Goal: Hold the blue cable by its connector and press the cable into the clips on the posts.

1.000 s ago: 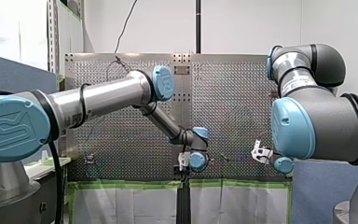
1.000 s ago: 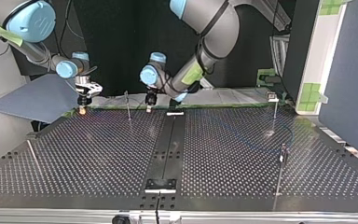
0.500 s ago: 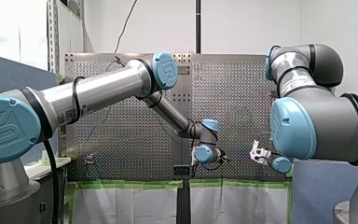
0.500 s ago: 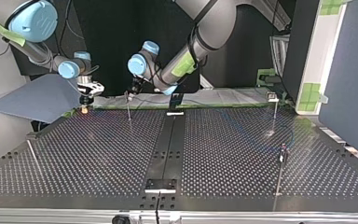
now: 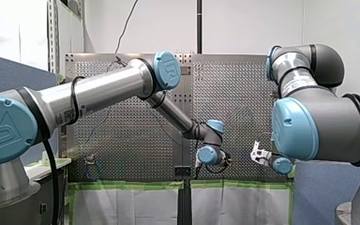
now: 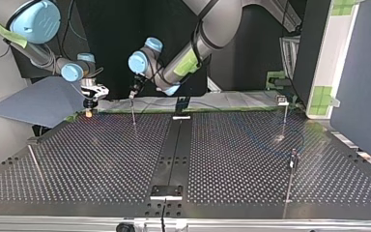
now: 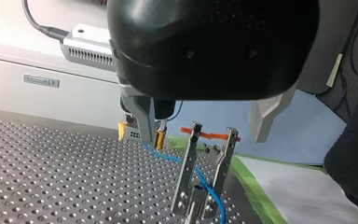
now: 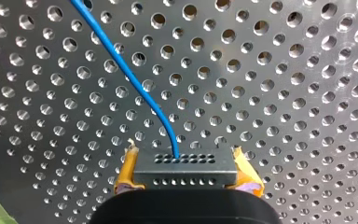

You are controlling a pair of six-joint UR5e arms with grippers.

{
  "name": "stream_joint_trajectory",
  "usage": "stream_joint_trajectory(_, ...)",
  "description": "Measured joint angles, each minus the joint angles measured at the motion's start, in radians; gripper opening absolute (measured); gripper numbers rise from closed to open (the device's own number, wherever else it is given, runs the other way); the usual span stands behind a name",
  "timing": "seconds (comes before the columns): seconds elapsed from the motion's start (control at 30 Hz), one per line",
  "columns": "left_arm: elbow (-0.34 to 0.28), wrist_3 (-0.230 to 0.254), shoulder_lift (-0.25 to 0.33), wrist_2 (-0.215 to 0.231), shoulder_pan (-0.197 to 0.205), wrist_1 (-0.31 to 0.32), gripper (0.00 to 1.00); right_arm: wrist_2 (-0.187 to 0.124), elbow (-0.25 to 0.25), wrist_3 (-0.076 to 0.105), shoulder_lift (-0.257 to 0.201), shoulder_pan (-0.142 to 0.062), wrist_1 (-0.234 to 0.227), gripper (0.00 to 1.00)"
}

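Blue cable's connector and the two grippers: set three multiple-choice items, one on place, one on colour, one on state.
1. Where is the dark grey perforated connector block of the thin blue cable?
A. lying loose
B. between my right gripper's pads
C. hanging from a post

2. What colour are those pads?
A. yellow
B. green
C. white

3. How do my left gripper's metal fingers stand?
A. shut on the connector
B. shut on nothing
C. apart

Key: B, the right wrist view shows the block clamped; A, yellow shows on either side of the block; C, the left wrist view shows a gap between the fingers.
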Motion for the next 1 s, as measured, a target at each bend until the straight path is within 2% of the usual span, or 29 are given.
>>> stream_joint_trajectory(0.53,-0.003,-0.029,-0.001,-0.014,-0.016,0.023,1.0,0.0,-0.001,0.001,0.0,0.003,0.0,0.0)
stream_joint_trajectory(1.0,-0.029,-0.056,-0.001,-0.018,-0.017,0.044,1.0,-0.003,-0.001,0.003,0.0,0.007,-0.004,0.0)
